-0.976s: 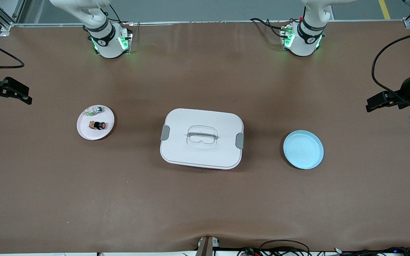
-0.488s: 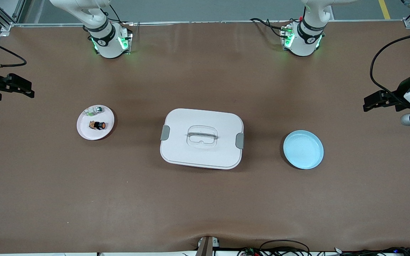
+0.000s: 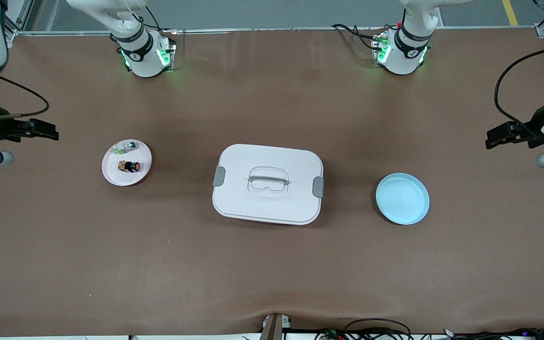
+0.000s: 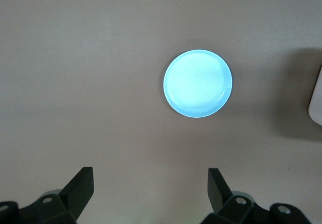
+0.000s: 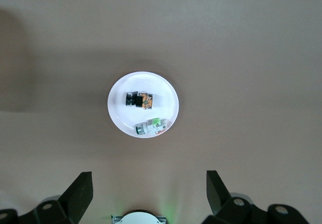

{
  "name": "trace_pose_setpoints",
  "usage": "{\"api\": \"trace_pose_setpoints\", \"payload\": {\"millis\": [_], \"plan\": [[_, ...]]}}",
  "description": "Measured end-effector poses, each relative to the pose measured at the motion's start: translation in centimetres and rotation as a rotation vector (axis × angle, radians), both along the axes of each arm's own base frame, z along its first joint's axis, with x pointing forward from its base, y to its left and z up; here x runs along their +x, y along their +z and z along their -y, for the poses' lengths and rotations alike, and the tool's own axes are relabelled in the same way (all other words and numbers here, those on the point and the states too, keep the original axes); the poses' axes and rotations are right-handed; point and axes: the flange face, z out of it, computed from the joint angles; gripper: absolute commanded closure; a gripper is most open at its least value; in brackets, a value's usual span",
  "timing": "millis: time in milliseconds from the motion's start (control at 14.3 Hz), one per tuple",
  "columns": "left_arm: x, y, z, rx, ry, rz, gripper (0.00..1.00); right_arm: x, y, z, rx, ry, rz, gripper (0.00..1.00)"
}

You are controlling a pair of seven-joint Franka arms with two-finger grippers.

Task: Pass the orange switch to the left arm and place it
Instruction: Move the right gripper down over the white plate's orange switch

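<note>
Sitting untouched on its white plate [image 3: 111,174] near the right arm's end, the orange switch [image 3: 131,166] awaits pickup, right tool [image 5: 146,191] and left tool [image 4: 150,188] both spread wide, box [image 3: 267,183] ahead.

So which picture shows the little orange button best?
The right wrist view: the orange button lies on its side on the white plate, seen straight from above. The front view shows it smaller, orange cap visible. The left wrist view does not show it, only the blue plate.
</note>
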Motion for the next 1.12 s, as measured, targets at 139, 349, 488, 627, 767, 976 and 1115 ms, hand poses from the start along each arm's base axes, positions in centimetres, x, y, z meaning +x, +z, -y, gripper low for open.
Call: {"api": "trace_pose_setpoints", "payload": {"millis": [139, 349, 488, 627, 767, 976, 1115], "plan": [[0.0, -0.1, -0.5, 0.001, 0.010, -0.002, 0.00, -0.3, -3.1, 0.3, 0.002, -0.004, -0.011, 0.00], [0.0, 0.0, -2.5, 0.002, 0.040, 0.000, 0.00, -1.2, -6.3, 0.1, 0.007, -0.002, -0.012, 0.00], [0.0, 0.0, -3.4, 0.001, 0.055, 0.000, 0.00, -2.2, -8.4, -0.2, 0.026, -0.007, 0.018, 0.00], [0.1, -0.4, -3.4, -0.004, 0.056, -0.006, 0.00, -3.6, -11.0, -0.5, 0.042, -0.015, 0.063, 0.00], [0.7, -1.4, -3.0, -0.035, 0.057, -0.014, 0.00, -5.3, -13.7, -0.7, 0.042, -0.016, 0.100, 0.00], [2.1, -3.1, -2.2, -0.066, 0.051, 0.001, 0.00, -7.3, -17.3, -1.0, 0.060, -0.037, 0.139, 0.00], [2.6, -3.8, -1.9, -0.090, 0.055, 0.005, 0.00, -8.1, -18.8, -1.3, 0.065, -0.044, 0.155, 0.00]]}}
